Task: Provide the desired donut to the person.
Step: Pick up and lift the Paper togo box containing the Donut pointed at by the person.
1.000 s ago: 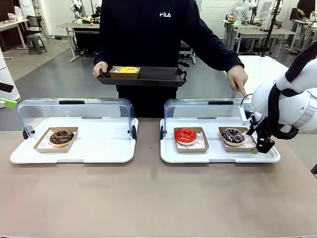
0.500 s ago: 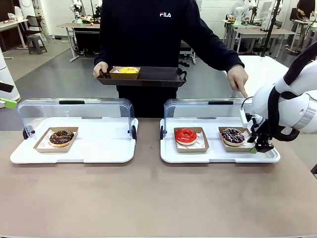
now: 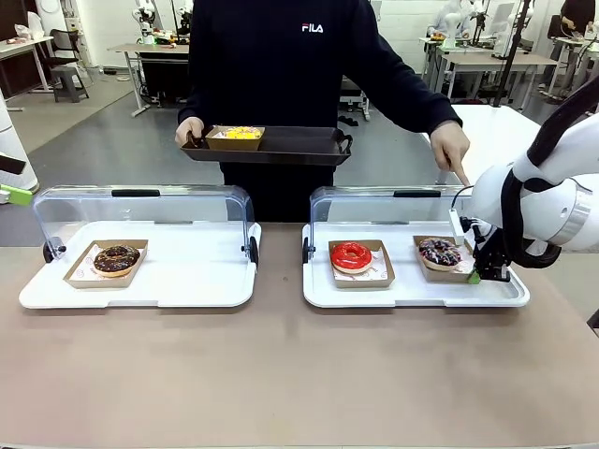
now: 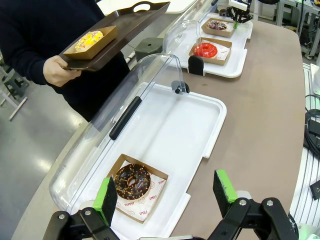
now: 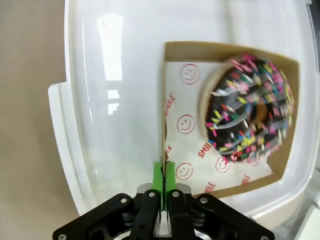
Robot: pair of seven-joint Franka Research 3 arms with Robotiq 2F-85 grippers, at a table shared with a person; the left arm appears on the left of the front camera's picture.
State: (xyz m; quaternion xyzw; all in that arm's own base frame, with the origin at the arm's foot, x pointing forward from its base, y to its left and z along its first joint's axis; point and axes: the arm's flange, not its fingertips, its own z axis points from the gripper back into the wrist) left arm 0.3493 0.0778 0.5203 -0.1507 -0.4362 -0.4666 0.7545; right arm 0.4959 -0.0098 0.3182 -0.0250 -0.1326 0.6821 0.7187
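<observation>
The right pincer (image 5: 164, 172) is clamped tight on the side wall of the cardboard boat (image 5: 225, 48) carrying the sprinkled donut (image 5: 250, 107) — it sits at the right end of the right white tray (image 3: 412, 295) on the worktop (image 3: 281, 374). The left pincer (image 4: 165, 192) hangs wide apart, holding nothing, over the left tray (image 4: 170, 125). The person (image 3: 281, 65) points one hand (image 3: 450, 148) down toward the sprinkled donut, the other holding a black serving tray (image 3: 290, 145)

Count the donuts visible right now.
4: chocolate donut in the left case, red donut and sprinkled donut in the right case, yellow donut on the black tray the person holds. None seems hidden.
</observation>
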